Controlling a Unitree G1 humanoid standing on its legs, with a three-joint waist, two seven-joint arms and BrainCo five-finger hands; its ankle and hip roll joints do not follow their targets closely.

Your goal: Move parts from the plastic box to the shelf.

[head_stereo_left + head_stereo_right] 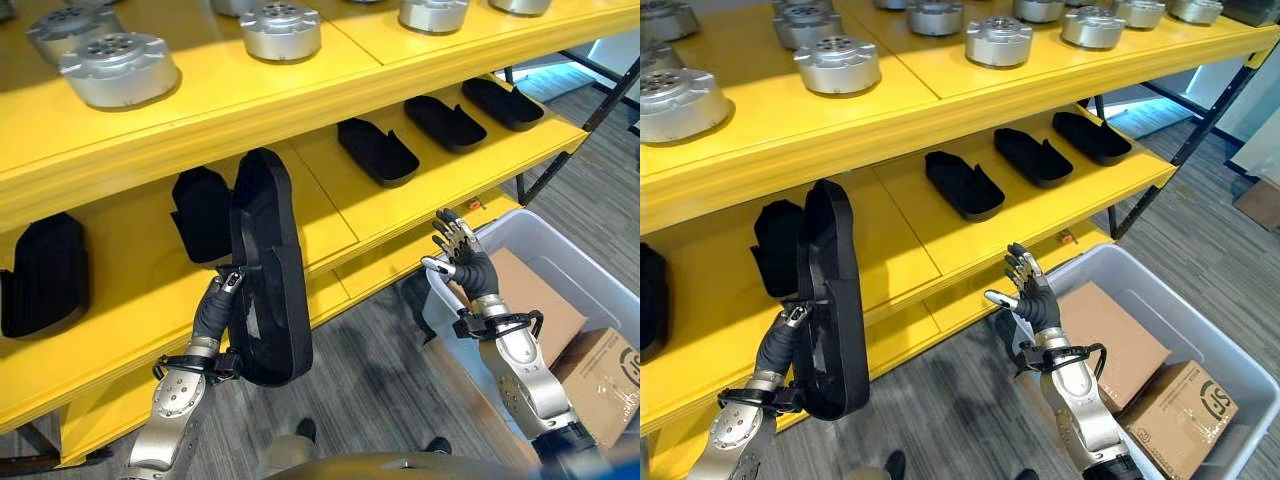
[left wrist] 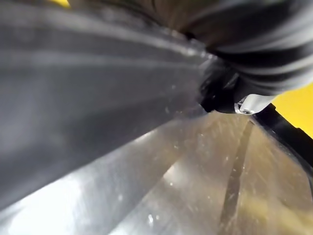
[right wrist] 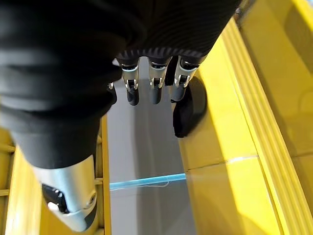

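L hand (image 1: 215, 305) grips a long black part (image 1: 268, 270) by its near edge, fingers curled round it. Part: matte black moulded shell, elongated w/ rounded ends, held upright on end just in front of yellow shelf (image 1: 330, 215), middle level, near another black part (image 1: 200, 212). R hand (image 1: 462, 255), fingers spread, holds nothing, above far-left corner of plastic box (image 1: 560, 250).

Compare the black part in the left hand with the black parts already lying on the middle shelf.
The held black part stands on end, gripped by the left hand; the shelved black parts lie flat. The held one hangs in front of the yellow shelf edge; the others rest on it, spaced in a row. The held one looks larger, being nearer the camera. All are black, elongated and tray-like.
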